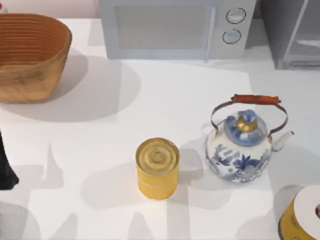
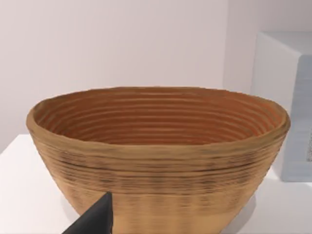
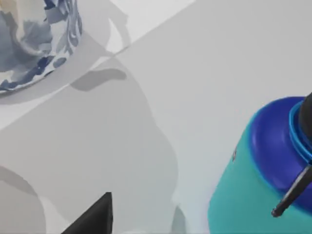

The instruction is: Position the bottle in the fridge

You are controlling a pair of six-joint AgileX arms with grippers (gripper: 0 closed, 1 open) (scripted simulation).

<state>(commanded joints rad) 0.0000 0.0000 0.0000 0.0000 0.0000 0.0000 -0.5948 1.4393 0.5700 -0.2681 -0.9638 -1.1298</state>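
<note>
The white surface [image 1: 165, 95] carries everything here. At its back edge in the top view stands a pale grey microwave [image 1: 172, 29] with two round dials, and to the right of it, in the far right corner, the dark grey fridge [image 1: 292, 32] with its glassy front and thin pale bar handle. On the left side sits a large woven basket [image 1: 30, 55], which the left wrist view faces head-on, with the corner of the microwave beside it. Right of centre stands a blue-and-white porcelain kettle [image 1: 242, 150] with a red-wrapped wire handle and a brass knob on its lid; a yellow tin can [image 1: 157, 167] stands near the middle, apart from the kettle. At the bottom right corner of the top view a yellow roll with a white face [image 1: 302, 215] is cut off by the edge. The bottle [image 3: 258, 180], teal-bodied with a blue shoulder, appears in the right wrist view close to the camera, standing on the surface well apart from the kettle's base; it is nowhere near the fridge's interior as far as these views tell. The left arm [image 1: 6, 170] is a dark shape at the left edge of the top view. Each wrist view shows a dark fingertip, but whether either arm's jaws are open or closed I cannot tell.
</note>
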